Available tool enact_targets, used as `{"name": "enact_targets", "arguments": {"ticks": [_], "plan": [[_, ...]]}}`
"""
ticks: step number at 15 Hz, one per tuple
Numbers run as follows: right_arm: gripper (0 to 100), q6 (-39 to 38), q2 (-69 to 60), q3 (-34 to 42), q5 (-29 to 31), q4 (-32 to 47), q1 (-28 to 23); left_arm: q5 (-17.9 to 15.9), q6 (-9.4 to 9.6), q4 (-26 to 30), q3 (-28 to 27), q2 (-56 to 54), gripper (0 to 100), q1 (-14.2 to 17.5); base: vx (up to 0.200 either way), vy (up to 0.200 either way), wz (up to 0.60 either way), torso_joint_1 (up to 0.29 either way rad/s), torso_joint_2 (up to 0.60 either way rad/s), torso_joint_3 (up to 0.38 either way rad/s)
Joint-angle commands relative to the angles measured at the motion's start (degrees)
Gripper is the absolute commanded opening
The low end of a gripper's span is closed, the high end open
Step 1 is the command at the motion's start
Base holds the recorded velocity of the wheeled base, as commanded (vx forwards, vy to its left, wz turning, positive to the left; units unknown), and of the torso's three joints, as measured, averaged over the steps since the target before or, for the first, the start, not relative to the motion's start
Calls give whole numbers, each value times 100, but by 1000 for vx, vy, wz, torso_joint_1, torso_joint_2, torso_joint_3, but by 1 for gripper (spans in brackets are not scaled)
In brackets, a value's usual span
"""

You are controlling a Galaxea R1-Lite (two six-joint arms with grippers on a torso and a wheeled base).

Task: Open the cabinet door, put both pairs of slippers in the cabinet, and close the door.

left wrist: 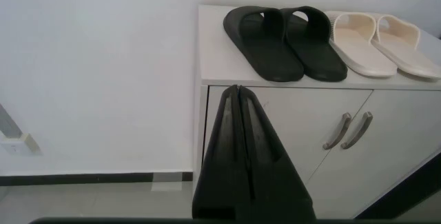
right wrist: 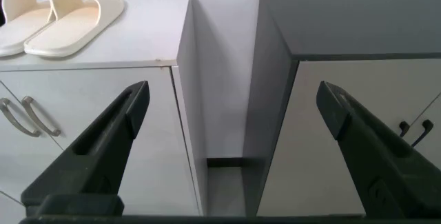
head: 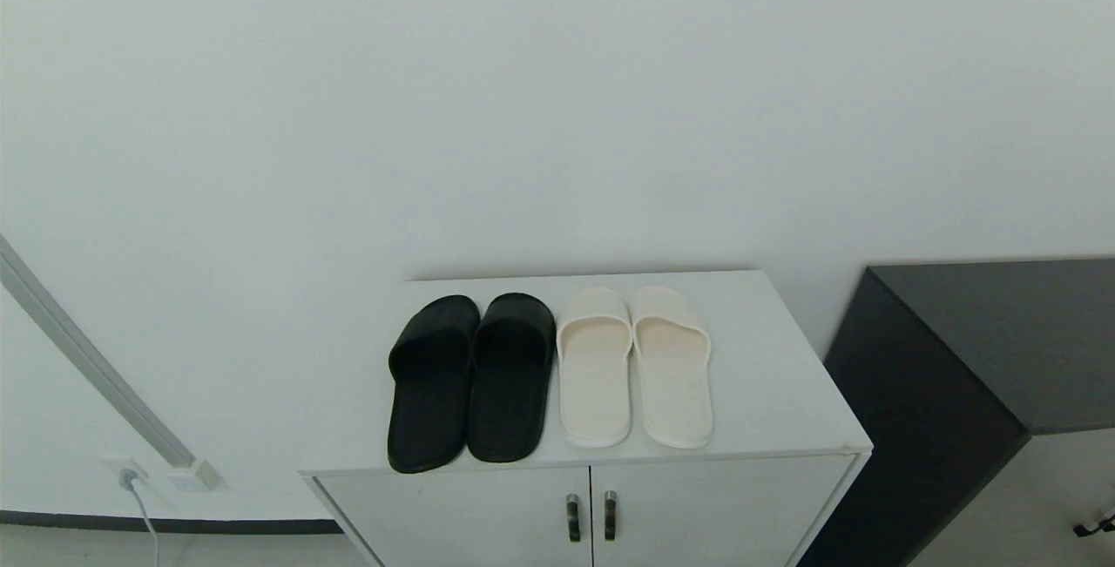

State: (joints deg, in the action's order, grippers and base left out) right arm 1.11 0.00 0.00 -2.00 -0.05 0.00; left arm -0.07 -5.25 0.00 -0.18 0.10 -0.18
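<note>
A white cabinet (head: 784, 393), doors closed, carries a black slipper pair (head: 510, 384) and a cream pair (head: 592, 375) side by side on top, seemingly smooth moulded foam. Left gripper (left wrist: 238, 89) has its fingers pressed together, empty; right gripper (right wrist: 233, 96) is spread wide, empty.

Left pincer (left wrist: 238, 89) is matte black, long and flat, tapering to a narrow tip; right pincer (right wrist: 234, 92) is likewise black, angular, blunt-tipped.

Black slippers (head: 510, 384) and cream slippers (head: 595, 375) lie side by side atop the closed white cabinet (head: 784, 393)
</note>
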Motion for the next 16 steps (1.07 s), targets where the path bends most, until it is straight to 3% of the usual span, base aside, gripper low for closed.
{"name": "enact_targets", "arguments": {"ticks": [1, 9, 10, 11, 13, 16], "plan": [[100, -5, 9, 0, -46, -4, 0, 7, -11, 0, 1, -1, 0, 1, 0, 0, 0, 0, 0, 0], [100, 241, 18, -88, -204, -57, -9, 7, 7, 0, 1, -1, 0, 1, 0, 0, 0, 0, 0, 0], [100, -155, 343, -782, -213, 5, 9, 7, 7, 0, 1, -1, 0, 1, 0, 0, 0, 0, 0, 0], [100, -1016, 1187, -1846, -213, 392, 18, 7, 7, 0, 1, -1, 0, 1, 0, 0, 0, 0, 0, 0], [100, -524, 1995, -1846, -468, 638, 44, 7, 7, 0, 1, -1, 0, 1, 0, 0, 0, 0, 0, 0], [100, -462, 3076, -1450, -617, -232, 176, 7, 7, 0, 1, -1, 0, 1, 0, 0, 0, 0, 0, 0]]}}
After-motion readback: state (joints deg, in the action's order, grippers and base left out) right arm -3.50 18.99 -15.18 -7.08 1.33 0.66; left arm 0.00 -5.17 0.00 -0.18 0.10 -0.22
